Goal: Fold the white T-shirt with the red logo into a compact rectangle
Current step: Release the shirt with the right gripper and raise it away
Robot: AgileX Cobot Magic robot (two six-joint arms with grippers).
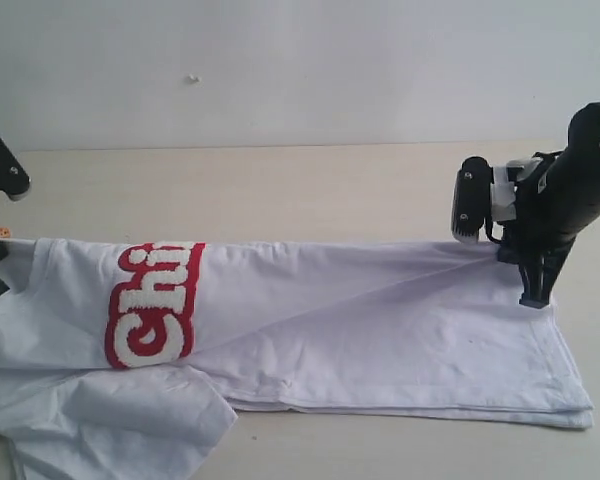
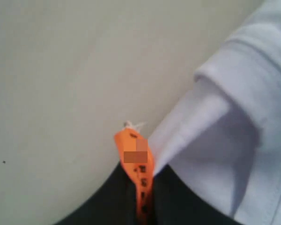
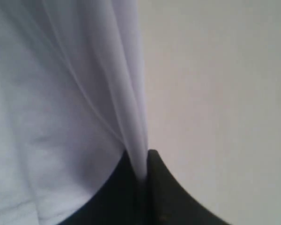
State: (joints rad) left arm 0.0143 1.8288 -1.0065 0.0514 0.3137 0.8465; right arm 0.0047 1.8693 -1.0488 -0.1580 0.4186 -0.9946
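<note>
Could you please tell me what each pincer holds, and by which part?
Both hold the white T-shirt: left pincer by the orange neck tag, right pincer by the hem end.

You can read "Chi" on the red logo (image 1: 152, 310), fuzzy white letters outlined in red on the chest of the white T-shirt (image 1: 380, 320); a fold cuts the strip off there. The orange neck tag (image 2: 136, 161) carries dark print, too blurred for you to read.
</note>
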